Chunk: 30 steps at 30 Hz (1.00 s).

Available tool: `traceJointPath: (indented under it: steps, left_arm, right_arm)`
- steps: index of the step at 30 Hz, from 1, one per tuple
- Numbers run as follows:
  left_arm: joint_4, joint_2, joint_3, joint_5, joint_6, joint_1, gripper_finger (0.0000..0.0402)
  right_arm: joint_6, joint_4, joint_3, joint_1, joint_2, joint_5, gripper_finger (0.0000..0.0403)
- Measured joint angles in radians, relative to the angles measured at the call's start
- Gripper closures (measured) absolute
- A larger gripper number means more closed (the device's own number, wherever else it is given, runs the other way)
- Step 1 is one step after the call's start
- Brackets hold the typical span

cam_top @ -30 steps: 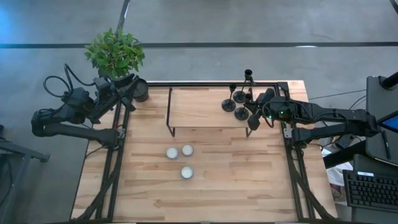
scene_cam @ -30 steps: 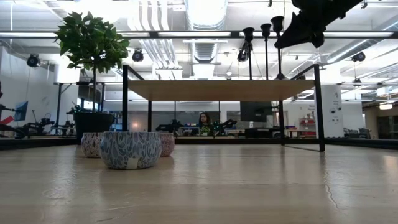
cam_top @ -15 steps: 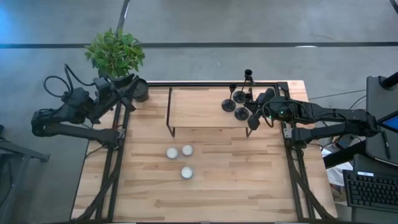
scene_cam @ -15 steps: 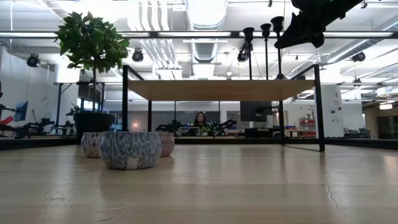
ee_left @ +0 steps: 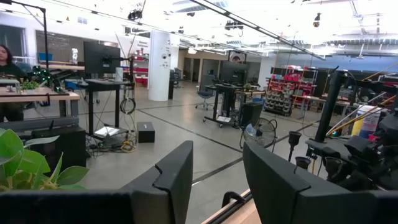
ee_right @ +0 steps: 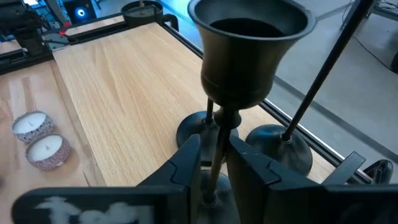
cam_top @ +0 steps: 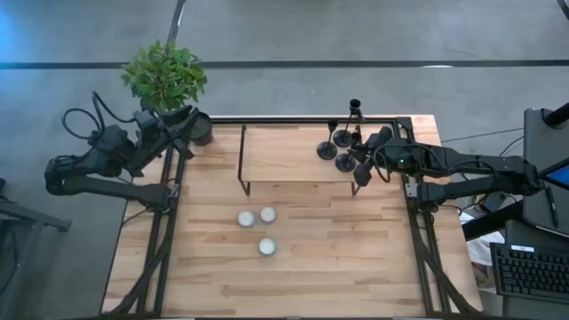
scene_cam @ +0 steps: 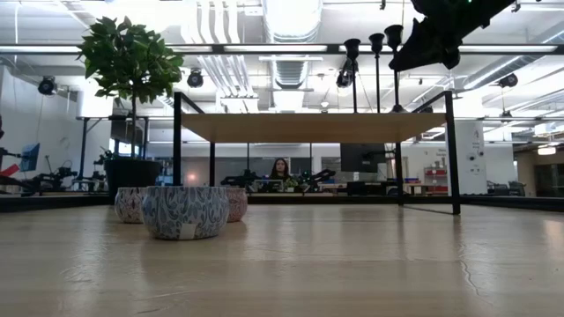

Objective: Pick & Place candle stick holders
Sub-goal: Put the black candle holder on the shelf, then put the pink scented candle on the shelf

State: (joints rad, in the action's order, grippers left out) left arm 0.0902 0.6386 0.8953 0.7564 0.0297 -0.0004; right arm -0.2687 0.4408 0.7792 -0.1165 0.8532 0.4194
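Three black candlesticks stand by their disc bases on the right end of a raised wooden shelf (cam_top: pixel 284 156): one (cam_top: pixel 326 151), one (cam_top: pixel 341 138) and one (cam_top: pixel 346 162) nearest my right gripper. My right gripper (ee_right: pixel 214 168) is level with that nearest candlestick. Its fingers stand close on either side of the thin stem (ee_right: pixel 217 143), below the cup (ee_right: pixel 249 37), and a small gap shows on each side. My left gripper (ee_left: pixel 217 186) is open and empty, off the table's far left corner by the plant pot (cam_top: pixel 200 132).
Three white tealights (cam_top: pixel 245 218), (cam_top: pixel 268 214), (cam_top: pixel 267 246) sit on the table in front of the shelf. A leafy plant (cam_top: pixel 164 76) stands at the far left corner. The shelf's black legs (scene_cam: pixel 177 150) and the table's black frame rails (cam_top: pixel 418 240) border the space.
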Motion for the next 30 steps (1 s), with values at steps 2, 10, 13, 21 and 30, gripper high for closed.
traceJointPath:
  steps: [2, 10, 13, 21, 30]
  left_arm:
    - [0.000, 0.000, 0.000, 0.000, 0.000, 0.000, 0.0252]
    - [0.000, 0.000, 0.000, 0.000, 0.000, 0.000, 0.0252]
    - [0.000, 0.000, 0.000, 0.000, 0.000, 0.000, 0.0252]
    - [0.000, 0.000, 0.000, 0.000, 0.000, 0.000, 0.0252]
    - [0.000, 0.000, 0.000, 0.000, 0.000, 0.000, 0.0252]
  right_arm:
    - [0.000, -0.002, 0.000, 0.000, 0.000, 0.001, 0.0321]
    - [0.006, -0.001, 0.000, 0.000, -0.006, 0.024, 0.0292]
    - [0.006, 0.007, 0.000, 0.000, -0.015, 0.028, 0.0284]
    - [-0.044, 0.125, 0.000, 0.002, -0.091, 0.023, 0.0267]
    - [-0.149, 0.229, 0.004, 0.041, -0.290, -0.337, 0.0277]
